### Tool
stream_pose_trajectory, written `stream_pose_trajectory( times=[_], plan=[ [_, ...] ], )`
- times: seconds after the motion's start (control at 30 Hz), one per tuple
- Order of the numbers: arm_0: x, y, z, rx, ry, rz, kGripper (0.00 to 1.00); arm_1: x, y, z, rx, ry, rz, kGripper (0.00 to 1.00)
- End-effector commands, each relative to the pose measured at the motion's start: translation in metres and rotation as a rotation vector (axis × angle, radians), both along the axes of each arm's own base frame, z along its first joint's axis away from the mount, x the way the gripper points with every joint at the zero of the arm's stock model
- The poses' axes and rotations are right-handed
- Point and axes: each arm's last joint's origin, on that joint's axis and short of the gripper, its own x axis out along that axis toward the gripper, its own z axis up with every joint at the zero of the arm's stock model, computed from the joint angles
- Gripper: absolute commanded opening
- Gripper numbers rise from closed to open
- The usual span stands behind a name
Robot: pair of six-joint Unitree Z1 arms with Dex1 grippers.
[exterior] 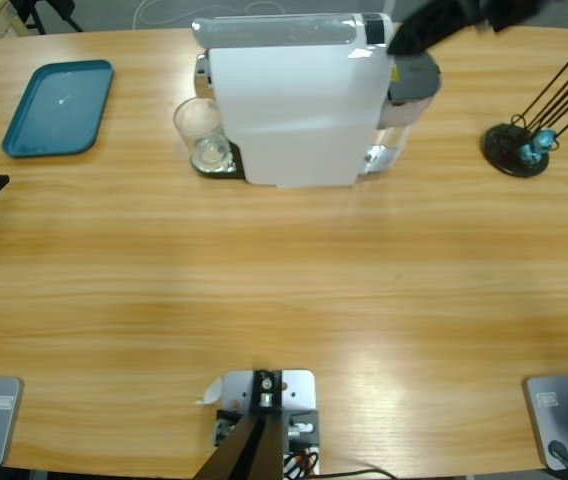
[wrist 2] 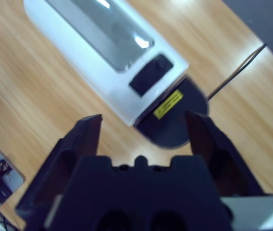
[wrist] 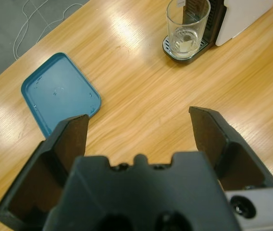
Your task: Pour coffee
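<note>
An empty clear glass (exterior: 200, 131) stands upright on the dark drip tray (wrist: 171, 49) at the left end of the white machine (exterior: 294, 105), on the wooden counter (exterior: 284, 290). The left end effector (wrist: 139, 127) hangs with its jaws spread wide and empty over bare wood, well apart from the glass, with the teal tray (wrist: 59, 94) off to one side of it. The right end effector (wrist 2: 143, 127), jaws also spread and gripping nothing, hovers above the machine's other end, over its dark round part bearing a yellow label (wrist 2: 168, 104), far from the glass.
</note>
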Motion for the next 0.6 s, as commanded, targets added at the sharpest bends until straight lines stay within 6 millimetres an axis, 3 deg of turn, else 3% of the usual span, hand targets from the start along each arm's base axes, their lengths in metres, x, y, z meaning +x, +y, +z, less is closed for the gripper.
stream_pose_trajectory(
  times=[0.03,0.23,0.47,0.6],
  plan=[
    [0.001,-0.001,-0.012,0.012,0.033,0.002,0.903,-0.065,-0.044,-0.024,0.079,-0.008,-0.057,0.826],
    [0.001,-0.002,-0.014,0.006,0.034,0.003,0.897,-0.099,-0.066,-0.034,0.123,-0.026,-0.087,0.827],
    [0.002,-0.002,-0.022,-0.042,-0.027,0.000,0.896,-0.142,-0.093,-0.088,0.188,-0.057,-0.074,0.826],
    [0.004,-0.004,-0.028,-0.069,-0.060,-0.001,0.895,-0.167,-0.108,-0.102,0.271,-0.081,-0.075,0.816]
  ],
)
